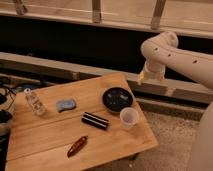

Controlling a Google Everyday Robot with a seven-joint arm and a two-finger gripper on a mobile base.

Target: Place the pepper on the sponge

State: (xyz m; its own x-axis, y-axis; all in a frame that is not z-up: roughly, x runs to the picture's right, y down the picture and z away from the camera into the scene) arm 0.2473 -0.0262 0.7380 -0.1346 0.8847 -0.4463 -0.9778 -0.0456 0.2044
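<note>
A dark red pepper (77, 146) lies on the wooden table (45, 135) near its front edge. The blue-grey sponge (66, 104) lies further back, left of the middle, well apart from the pepper. My white arm reaches in from the right, and its gripper (149, 77) hangs above the table's far right corner. It is far from both pepper and sponge, and I see nothing in it.
A black bowl (117, 98) sits at the table's right, with a clear plastic cup (129, 117) just in front of it. A black striped bar (95, 120) lies in the middle. A plastic bottle (36, 102) lies at the left. Cables hang off the left edge.
</note>
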